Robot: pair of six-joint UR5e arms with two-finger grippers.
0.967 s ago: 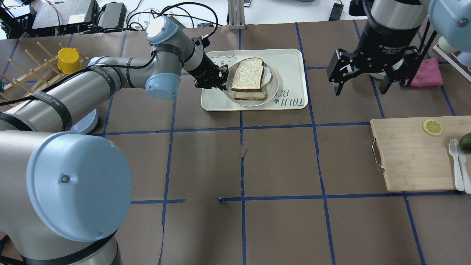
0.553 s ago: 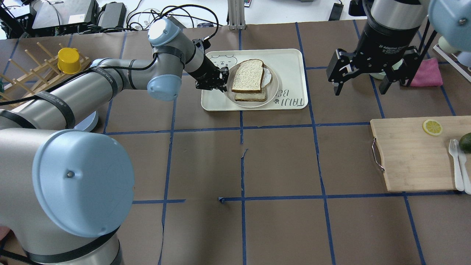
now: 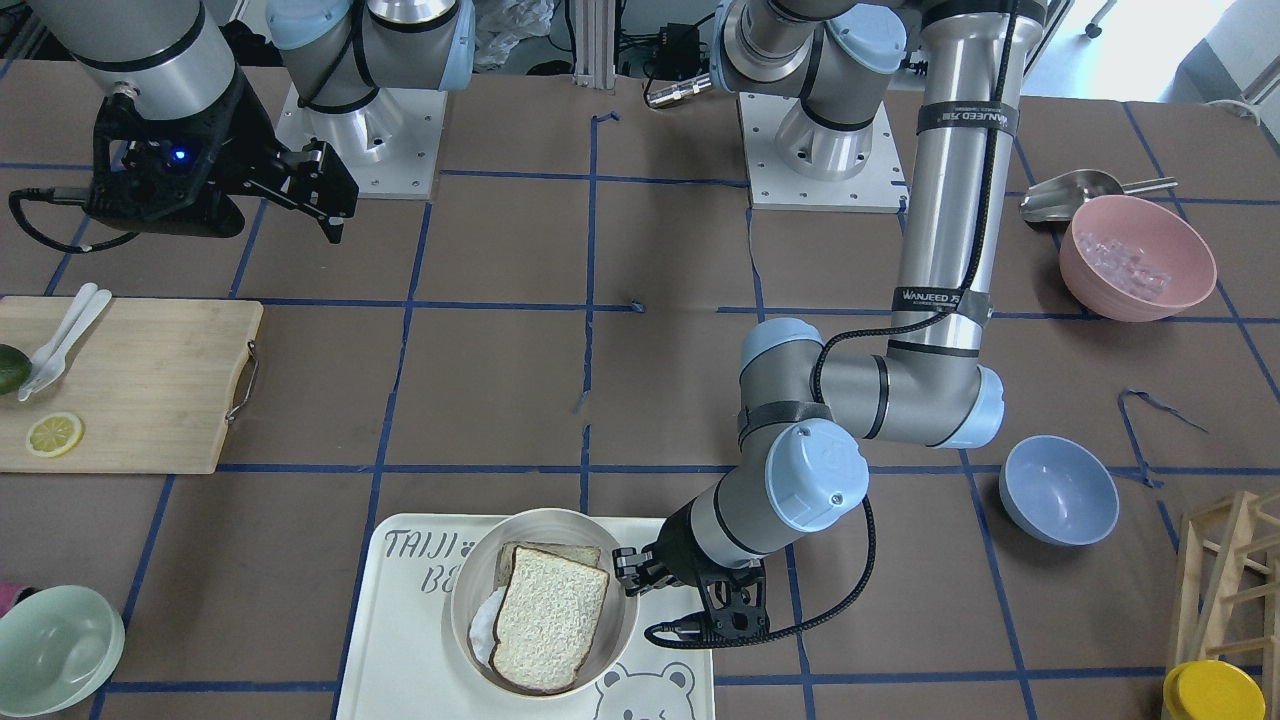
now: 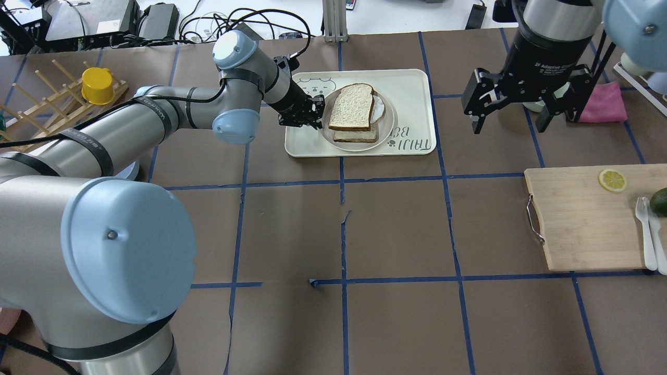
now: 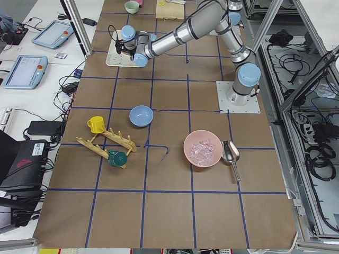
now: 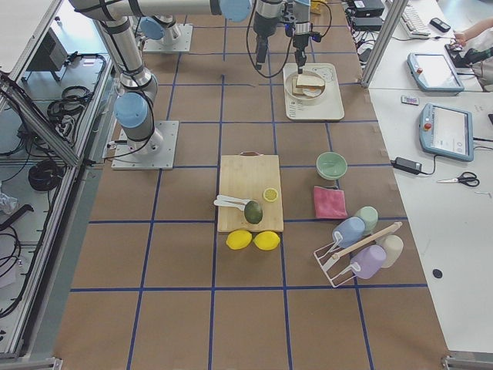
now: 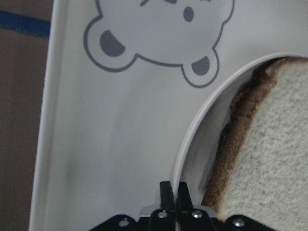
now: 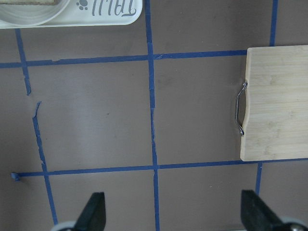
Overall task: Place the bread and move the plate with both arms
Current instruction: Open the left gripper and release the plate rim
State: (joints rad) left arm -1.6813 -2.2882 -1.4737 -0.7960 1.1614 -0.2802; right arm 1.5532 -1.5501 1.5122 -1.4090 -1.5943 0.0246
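Bread (image 4: 351,108) flat on plate (image 4: 388,127), long axis along tray's (image 4: 411,83) short side.

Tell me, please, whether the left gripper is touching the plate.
Touching. In the left wrist view the left gripper is closed on the plate: its raised rim runs straight in between the fingertips, with no gap showing.

the bench (image 4: 396,234) wears matt brown paper crossed by blue tape (image 4: 396,179). the bread (image 4: 351,108) shows porous speckled crumb and rough dark crust. the plate (image 4: 390,122) and tray (image 4: 411,88) look smooth, faintly glossy. at three o'clock, the cutting board (image 4: 578,224) is grained wood with a shiny metal handle (image 4: 534,219).
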